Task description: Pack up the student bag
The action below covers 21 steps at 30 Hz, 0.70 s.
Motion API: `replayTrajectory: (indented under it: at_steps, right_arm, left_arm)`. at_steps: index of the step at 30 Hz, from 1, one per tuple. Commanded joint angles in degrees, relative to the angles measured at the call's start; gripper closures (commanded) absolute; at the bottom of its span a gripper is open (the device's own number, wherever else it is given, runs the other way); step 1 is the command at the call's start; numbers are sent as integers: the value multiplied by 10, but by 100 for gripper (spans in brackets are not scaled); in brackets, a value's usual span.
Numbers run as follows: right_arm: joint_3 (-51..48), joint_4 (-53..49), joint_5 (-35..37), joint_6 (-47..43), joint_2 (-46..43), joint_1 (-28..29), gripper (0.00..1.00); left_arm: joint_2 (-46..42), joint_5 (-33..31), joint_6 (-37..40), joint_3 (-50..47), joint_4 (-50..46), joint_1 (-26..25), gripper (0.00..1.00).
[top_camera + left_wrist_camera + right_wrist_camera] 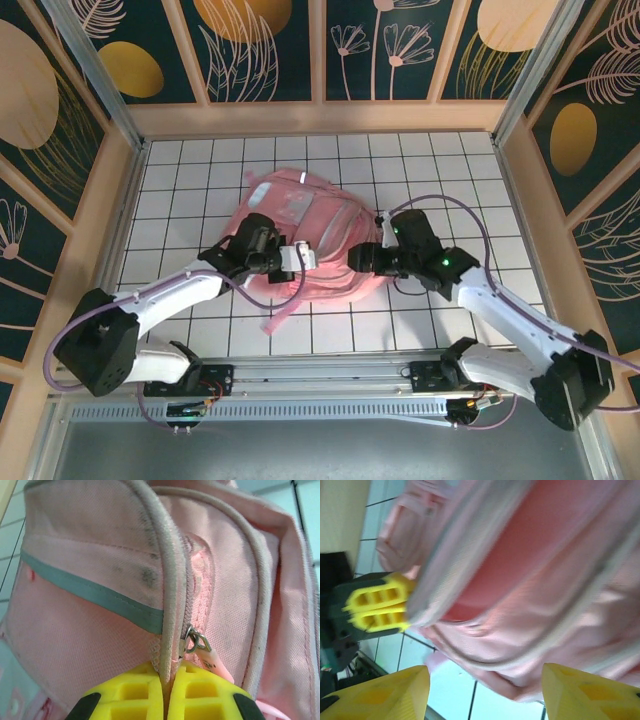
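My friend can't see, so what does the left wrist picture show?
A pink backpack seen very close, its grey zip edge pinched between two shut yellow fingers at the bottom. A small metal zip pull sits just above them, and a teal strip crosses the pocket.

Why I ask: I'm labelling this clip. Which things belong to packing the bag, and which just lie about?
Job: backpack; left fingers, shut on its zipper seam; right fingers, open beside it.
Just there: tiled table; patterned walls.
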Motion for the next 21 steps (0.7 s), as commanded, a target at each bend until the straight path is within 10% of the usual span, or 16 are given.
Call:
replayTrajectory:
  at_steps: [1,11,21]
  right_arm:
    - [-36,26,41,-6,-50,22,39]
    - [19,0,86,-174,31,24,46]
    - [31,43,122,-140,60,24,56]
  left_arm:
    - [43,71,-161,64,97,-10,100]
    - [149,137,-359,210,6,-10,100]
    - [205,288,-526,248,17,-9,100]
